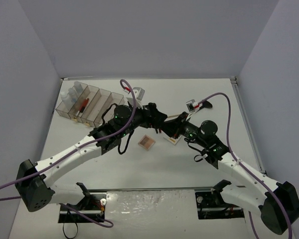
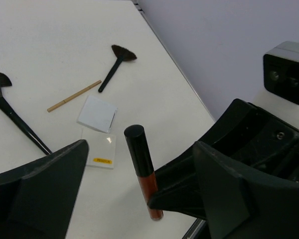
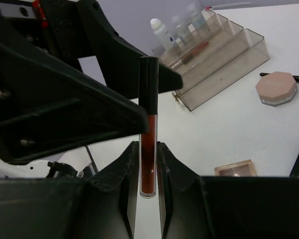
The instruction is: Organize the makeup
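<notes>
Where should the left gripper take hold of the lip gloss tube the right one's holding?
On the black cap: it stands free above the right gripper, which pinches the red lower half of the lip gloss tube. Come from the side, left gripper straddling it.

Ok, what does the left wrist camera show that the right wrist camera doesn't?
Only left wrist: a fan brush's bristles, a tan pencil, a white square pad, a yellow-labelled pad. Only right wrist: the organizer tray, bottles, round pink compact, square palette. Both: the red lip gloss tube, pinched by the right gripper, the left gripper open around it.
</notes>
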Controlling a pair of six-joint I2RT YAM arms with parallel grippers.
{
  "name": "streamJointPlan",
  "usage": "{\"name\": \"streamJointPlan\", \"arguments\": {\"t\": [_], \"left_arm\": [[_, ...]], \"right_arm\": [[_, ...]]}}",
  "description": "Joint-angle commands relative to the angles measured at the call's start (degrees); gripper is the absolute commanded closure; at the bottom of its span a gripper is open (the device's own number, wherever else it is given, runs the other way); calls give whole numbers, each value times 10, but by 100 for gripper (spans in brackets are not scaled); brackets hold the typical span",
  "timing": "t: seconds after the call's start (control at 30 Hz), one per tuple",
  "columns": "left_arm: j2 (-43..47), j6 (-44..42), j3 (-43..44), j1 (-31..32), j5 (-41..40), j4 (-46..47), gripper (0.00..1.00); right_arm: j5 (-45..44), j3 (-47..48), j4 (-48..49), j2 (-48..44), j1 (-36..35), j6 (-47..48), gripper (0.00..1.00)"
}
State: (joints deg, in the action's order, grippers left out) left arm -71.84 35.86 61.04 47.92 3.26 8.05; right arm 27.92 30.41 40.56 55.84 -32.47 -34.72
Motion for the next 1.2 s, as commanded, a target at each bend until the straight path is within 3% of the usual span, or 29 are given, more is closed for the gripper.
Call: {"name": "streamJointPlan", "arguments": {"t": [0.0,0.13,0.2,0.23,0.27,0.37,0.43,0.57,0.73,0.83,1.0,1.17], "left_arm": [[-11,-7,43,13,-19,53,31],[-16,-3,43,17,-23,51,69],[-12,-2,37,18,-27,51,95],[-9,-3,35,18,-33,51,100],[-6,-5,33,18,-43,50,100],[3,-12,32,17,-49,44,100],[6,-30,34,16,-60,28,100],[10,-89,49,-2,-84,-46,100],[7,-180,75,-113,-77,-149,100],[-29,-266,112,-226,-80,-208,100],[-149,-409,224,-397,-72,-285,100],[-305,-451,367,-480,-39,-315,100]], "right_arm": [[7,5,115,6,-14,-18,100],[3,1,120,5,-15,-16,100],[2,0,119,8,-15,-14,100],[2,0,119,9,-15,-14,96],[1,-1,118,10,-15,-13,89],[-6,4,100,17,-16,3,58],[-19,12,62,22,-16,17,31],[-44,28,-37,22,-16,62,5],[-97,67,-181,13,-15,148,0],[-137,80,-240,4,-15,194,0],[-165,73,-280,-5,-14,223,0],[-126,59,-277,4,-13,243,0]]}}
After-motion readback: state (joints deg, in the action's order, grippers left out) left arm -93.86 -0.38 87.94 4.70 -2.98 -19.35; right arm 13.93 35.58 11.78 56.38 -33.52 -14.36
